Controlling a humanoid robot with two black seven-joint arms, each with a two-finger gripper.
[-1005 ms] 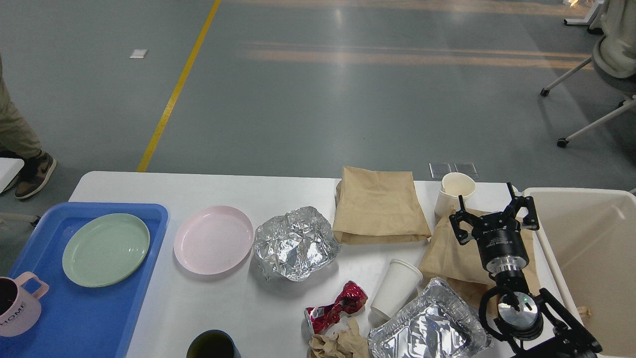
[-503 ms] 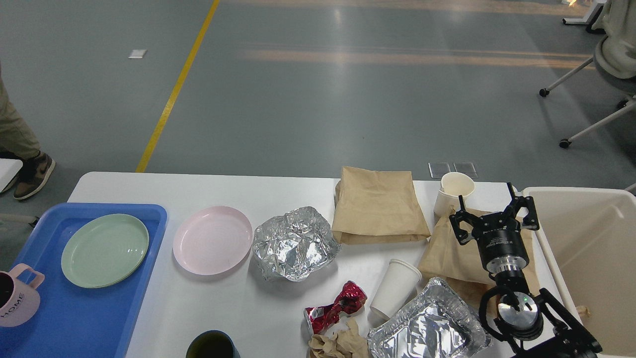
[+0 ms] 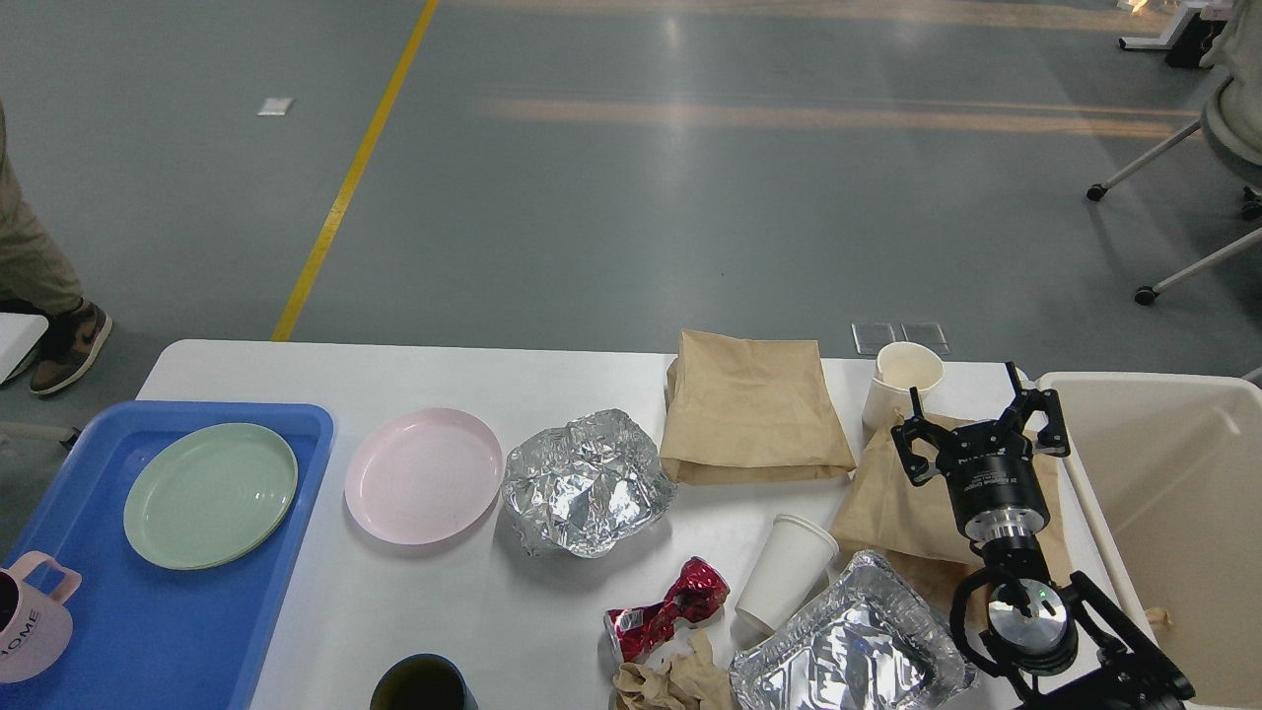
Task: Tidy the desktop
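The white desktop carries litter and dishes. My right gripper stands open above a brown paper bag near the right edge, nothing between its fingers. Just behind it stands a white paper cup. A second paper bag lies flat at the back. Also on the desktop are crumpled foil, a foil tray, a tipped white cup, a crushed red can, a wad of brown paper and a pink plate. My left gripper is out of view.
A blue tray at the left holds a green plate and a pink mug at the frame edge. A beige bin stands off the right end. A dark cup sits at the front edge. A person's leg is at far left.
The pink mug has slid down and left towards the frame edge. The chair at the far right rolled rightwards. My right arm has not moved.
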